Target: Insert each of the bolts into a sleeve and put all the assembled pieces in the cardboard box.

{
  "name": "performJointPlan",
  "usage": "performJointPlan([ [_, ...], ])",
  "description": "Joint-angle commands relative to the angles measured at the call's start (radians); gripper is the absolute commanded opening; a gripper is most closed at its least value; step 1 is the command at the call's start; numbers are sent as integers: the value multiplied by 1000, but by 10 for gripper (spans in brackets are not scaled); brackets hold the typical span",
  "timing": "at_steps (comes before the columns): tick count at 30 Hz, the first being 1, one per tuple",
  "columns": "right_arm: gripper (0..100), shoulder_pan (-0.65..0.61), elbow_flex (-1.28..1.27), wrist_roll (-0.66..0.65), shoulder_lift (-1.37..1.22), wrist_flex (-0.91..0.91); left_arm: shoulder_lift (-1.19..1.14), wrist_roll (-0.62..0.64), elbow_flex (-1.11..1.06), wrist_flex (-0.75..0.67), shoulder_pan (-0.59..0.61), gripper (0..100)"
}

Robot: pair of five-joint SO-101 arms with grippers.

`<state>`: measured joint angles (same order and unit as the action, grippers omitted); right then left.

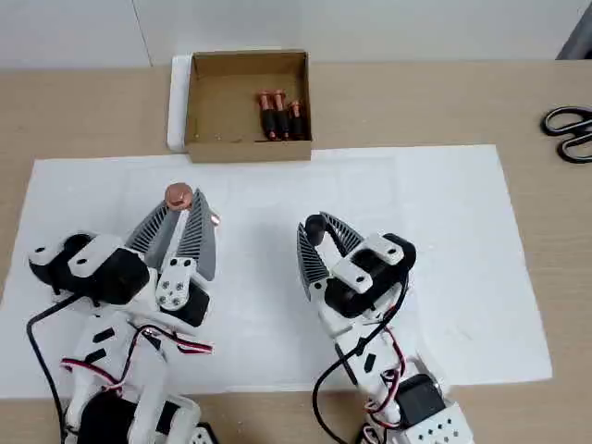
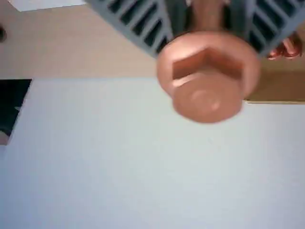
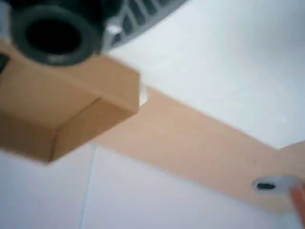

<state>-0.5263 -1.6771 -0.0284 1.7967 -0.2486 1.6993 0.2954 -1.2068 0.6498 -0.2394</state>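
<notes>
In the high view the left end effector (image 1: pixel 185 202) sits in the lower left of the frame, over the white sheet (image 1: pixel 444 259) that covers most of the counter (image 1: pixel 83 102). Its fingers are closed on a copper bolt (image 1: pixel 178 195), whose round head stands out past the fingertips toward the top of the frame. The left wrist view shows that head close up, with its raised hexagon facing the camera and the shank clamped between the ribbed grey fingers (image 2: pixel 133 19).

The right end effector (image 1: pixel 319 224) is in the lower middle of the frame, also above the sheet and well apart from the left one. It is closed on a black sleeve (image 1: pixel 314 228) held at its fingertips. In the right wrist view the sleeve's open bore faces the camera, with the box behind it.

The box (image 1: pixel 248 148) stands in the upper middle of the frame on the bare counter, its near wall just beside the sheet's far edge. Assembled pieces (image 1: pixel 280 116), black sleeves with copper bolt heads, lie together in its right part, against the near wall. How many there are I cannot tell exactly; they look like about three. A white strip lies along the box's left wall.

Scissors (image 1: pixel 569 132) lie on the counter at the right edge of the frame, off the sheet.
</notes>
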Motion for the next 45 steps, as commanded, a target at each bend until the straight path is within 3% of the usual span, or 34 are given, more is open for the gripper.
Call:
performJointPlan([
  [1,5,-7,-5,-103,16,107,5,6,59,-34,-86,6],
  [4,5,-8,-5,-153,16,134,3,6,77,-100,-138,6],
  [10,5,-10,-5,-155,16,142,3,6,79,-152,-149,6],
  [14,5,-10,-5,-150,16,142,-3,6,79,-252,-219,6],
  [18,5,-70,-5,-150,16,140,-109,6,81,-267,-305,6],
  [26,5,-94,-5,-153,16,133,-279,2,93,-359,-315,6],
  [33,5,-94,-5,-152,16,131,-293,-6,90,-359,-313,6],
  [39,5,-94,-5,-152,16,130,-290,-115,93,-358,-318,6],
  [45,5,-94,-5,-150,16,64,-293,-120,133,-242,-319,6],
])
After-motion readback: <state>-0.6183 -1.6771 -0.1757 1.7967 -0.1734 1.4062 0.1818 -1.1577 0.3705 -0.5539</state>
